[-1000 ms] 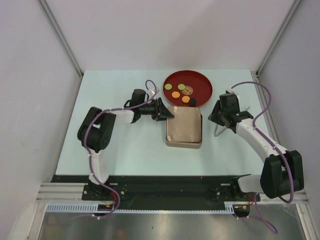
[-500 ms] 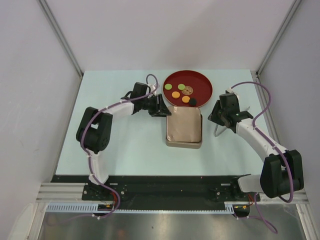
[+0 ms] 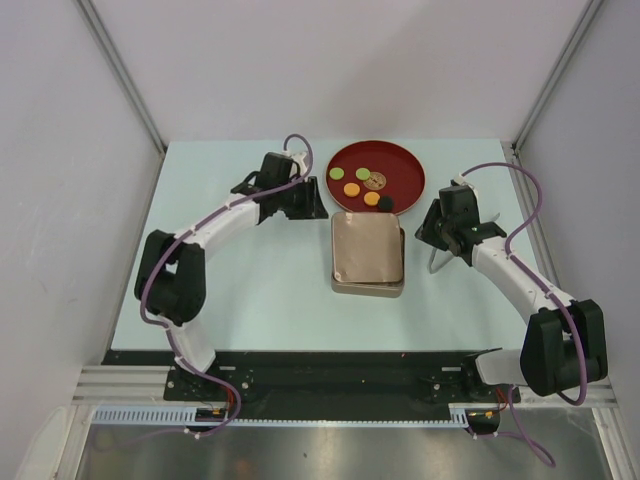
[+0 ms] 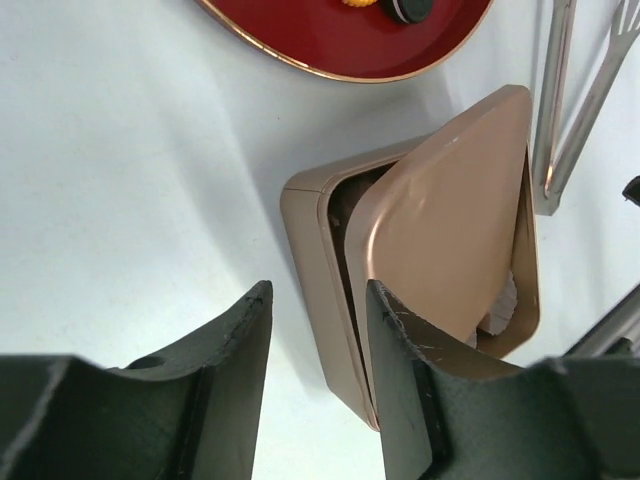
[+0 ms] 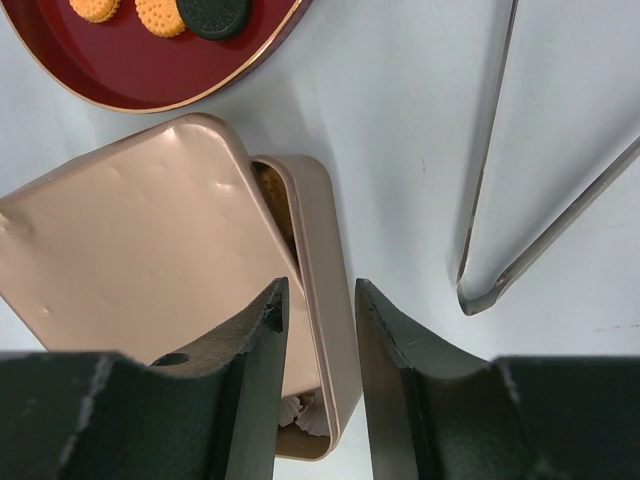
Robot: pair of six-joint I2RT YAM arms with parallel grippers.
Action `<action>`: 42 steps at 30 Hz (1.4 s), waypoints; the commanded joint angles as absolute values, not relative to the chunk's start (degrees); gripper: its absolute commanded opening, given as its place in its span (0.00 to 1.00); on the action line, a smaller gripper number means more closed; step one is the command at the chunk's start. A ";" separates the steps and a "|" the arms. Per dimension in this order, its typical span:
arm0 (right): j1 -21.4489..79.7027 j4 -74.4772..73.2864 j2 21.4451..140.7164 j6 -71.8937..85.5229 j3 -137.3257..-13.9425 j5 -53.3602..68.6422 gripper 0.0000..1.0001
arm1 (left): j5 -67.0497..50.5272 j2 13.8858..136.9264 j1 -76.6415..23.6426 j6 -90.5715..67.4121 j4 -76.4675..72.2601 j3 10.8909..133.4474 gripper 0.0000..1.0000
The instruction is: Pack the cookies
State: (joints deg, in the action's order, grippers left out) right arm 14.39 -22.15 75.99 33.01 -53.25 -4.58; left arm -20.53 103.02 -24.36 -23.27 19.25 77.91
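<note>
Since a second ago the left arm has swung away from the tin's far-left corner. The left gripper [image 4: 318,292] now sits further back and to the left, beside the left rim of the dark-red plate [image 3: 402,165]. The right arm has not shifted.

The left gripper's fingers stand a little apart with nothing between them, over the pale table [image 3: 250,290] just left of the rose-gold tin [image 3: 368,289]. The right gripper [image 5: 320,288] hangs at the tin's right side, its fingers likewise parted by a narrow gap and gripping nothing. In the right wrist view the tin's right wall shows below that gap.

The lid [image 3: 367,248] lies askew on top of the tin and covers most of the opening, and a pleated white paper cup [image 5: 300,412] peeps out from under it. Whether any cookie lies inside cannot be told.

The cookies in view are all on the plate, beyond the tin. Two green cookies [image 3: 337,174] lie toward its left, two orange cookies [image 3: 351,189] nearer the tin, and a gold emblem [image 3: 376,181] in the middle. A black cookie [image 3: 386,205] sits at the near rim, closest to the tin.

Metal tongs [image 5: 478,298] lie on the table right of the tin, just beside the right gripper.
</note>
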 commanded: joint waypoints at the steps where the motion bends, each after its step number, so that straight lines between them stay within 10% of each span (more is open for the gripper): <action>1: 14.68 -20.83 75.85 33.57 -52.82 -4.66 0.37 | -15.56 97.48 -26.63 -20.92 17.41 78.14 0.46; 42: 14.33 -21.09 78.40 32.78 -52.65 -5.80 0.37 | -17.40 113.11 -31.20 -20.39 15.38 84.37 0.28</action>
